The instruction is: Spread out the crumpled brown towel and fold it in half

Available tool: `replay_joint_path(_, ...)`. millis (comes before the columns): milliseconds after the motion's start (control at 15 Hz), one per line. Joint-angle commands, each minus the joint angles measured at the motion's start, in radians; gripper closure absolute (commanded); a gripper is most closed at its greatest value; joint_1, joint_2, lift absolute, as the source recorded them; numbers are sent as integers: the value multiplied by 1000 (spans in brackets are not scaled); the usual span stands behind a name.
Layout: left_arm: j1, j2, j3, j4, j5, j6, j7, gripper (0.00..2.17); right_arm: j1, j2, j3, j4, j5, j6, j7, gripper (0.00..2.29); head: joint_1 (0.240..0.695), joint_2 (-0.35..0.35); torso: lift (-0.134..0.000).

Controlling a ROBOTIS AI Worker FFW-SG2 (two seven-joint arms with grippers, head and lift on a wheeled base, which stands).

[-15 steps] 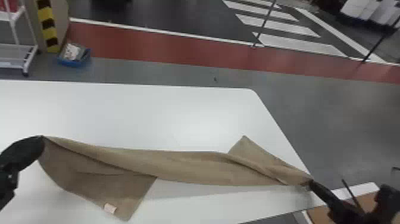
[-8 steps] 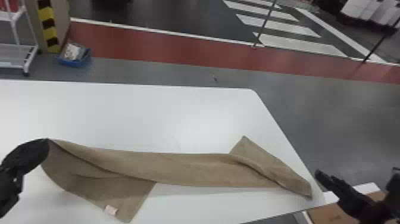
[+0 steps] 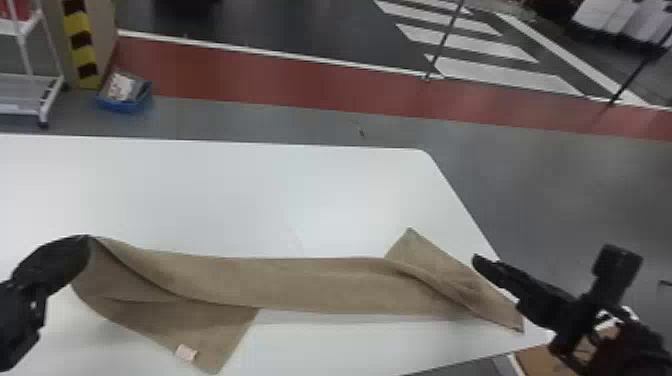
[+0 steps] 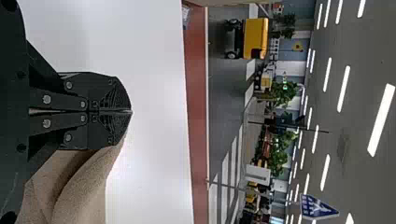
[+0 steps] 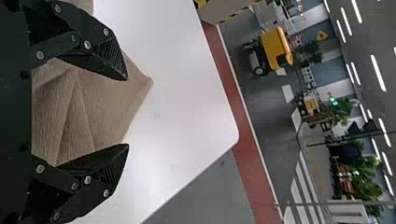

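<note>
My left gripper [image 3: 86, 245] is at the left of the head view, shut on one corner of the brown towel [image 3: 310, 285] and holding it slightly raised. The towel stretches as a long folded band to the right, with a tagged flap at its lower left and a pointed corner at the upper right. In the left wrist view the left gripper [image 4: 130, 112] has its fingertips together, with towel [image 4: 88, 186] beside them. My right gripper [image 3: 480, 262] hovers by the table's right edge; in the right wrist view the right gripper [image 5: 128, 112] stands open over the towel [image 5: 88, 112].
The white table [image 3: 250, 200] has its rounded far corner and slanting right edge close to the right arm. A brown board or box [image 3: 545, 360] is at the lower right beyond the table. On the floor behind are a blue bin [image 3: 125, 102] and a white rack [image 3: 30, 90].
The right gripper has let go of the towel's right end, which now lies on the table, and has moved back and up. The left gripper has shifted slightly right with its corner.
</note>
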Motion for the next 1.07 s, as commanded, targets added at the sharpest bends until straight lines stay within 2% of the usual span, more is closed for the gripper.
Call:
replay_joint_path(0,3,0,1,0,0,1,-3,2064,-15,-4,116,-8,44,29,0,475,695,-350,-120)
replay_joint_path(200,9,0,2,-1,1,-5,-11,2064,-65,-1,245,0,187,100,0,475,695,-310,-120)
replay_joint_path(333,9,0,5,2,1,-8,-14,2064,-81,1,276,3,220,118,-4,475,695,-262,-120)
replay_joint_path(533,4,0,4,13,3,-15,-17,2064,-94,-3,280,9,239,143,-4,596,695,-244,-120)
replay_joint_path(600,1,0,1,16,3,-15,-17,2064,-99,-6,280,11,247,152,-3,822,695,-243,-120)
replay_joint_path(667,-3,-2,-1,19,3,-15,-17,2064,-104,-6,279,12,248,164,0,1301,695,-243,-120)
replay_joint_path(733,-5,-2,-2,19,3,-15,-17,2064,-105,-7,277,15,248,161,0,1642,695,-245,-120)
replay_joint_path(800,-6,-2,-2,20,3,-15,-17,2064,-108,-7,273,17,245,152,8,1774,695,-246,-120)
replay_joint_path(1000,-11,-2,-1,28,3,-21,-15,2064,-114,-9,270,17,222,32,17,1774,695,-249,-120)
